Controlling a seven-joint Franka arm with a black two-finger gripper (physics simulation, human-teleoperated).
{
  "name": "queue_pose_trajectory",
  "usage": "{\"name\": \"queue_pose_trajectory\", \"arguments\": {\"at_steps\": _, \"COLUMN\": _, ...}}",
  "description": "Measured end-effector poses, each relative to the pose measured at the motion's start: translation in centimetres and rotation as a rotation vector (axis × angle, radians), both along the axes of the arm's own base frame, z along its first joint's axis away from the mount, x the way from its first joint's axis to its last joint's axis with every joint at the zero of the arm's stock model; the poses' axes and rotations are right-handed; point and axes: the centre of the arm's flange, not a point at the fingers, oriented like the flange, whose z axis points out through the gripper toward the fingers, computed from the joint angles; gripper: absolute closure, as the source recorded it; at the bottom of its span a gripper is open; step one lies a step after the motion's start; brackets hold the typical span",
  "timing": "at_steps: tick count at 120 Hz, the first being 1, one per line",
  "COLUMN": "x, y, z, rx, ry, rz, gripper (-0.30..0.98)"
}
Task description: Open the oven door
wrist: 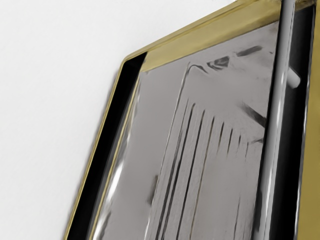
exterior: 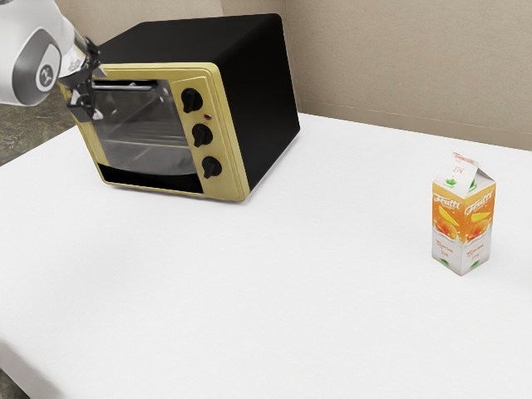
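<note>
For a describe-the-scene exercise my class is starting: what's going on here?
A robot arm has its gripper at the toaster oven, near one end of the handle on the glass door. The door looks shut, and whether the gripper has hold of the handle is unclear. A juice carton stands apart on the white table.

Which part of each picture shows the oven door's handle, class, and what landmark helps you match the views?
Exterior view: the door handle runs along the top of the oven's glass window.
Wrist view: the door handle is the long grey bar between the glass and a black strip beside the yellow frame.
Shared landmark: the glass window.
</note>
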Motion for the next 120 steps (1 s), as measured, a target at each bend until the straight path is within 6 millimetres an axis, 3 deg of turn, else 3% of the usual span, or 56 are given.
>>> {"name": "queue_pose_trajectory", "arguments": {"at_steps": 19, "x": 0.0, "y": 0.4, "z": -0.1, "rx": 0.011, "ry": 0.001, "rz": -0.011, "gripper": 0.00}}
{"name": "queue_pose_trajectory", "arguments": {"at_steps": 47, "x": 2.2, "y": -1.7, "z": -0.9, "rx": 0.060, "ry": -0.009, "rz": -0.107, "gripper": 0.00}}
{"name": "queue_pose_trajectory", "arguments": {"at_steps": 120, "x": 4.0, "y": -1.0, "z": -2.4, "rx": 0.133, "ry": -0.013, "rz": -0.209, "gripper": 0.00}}
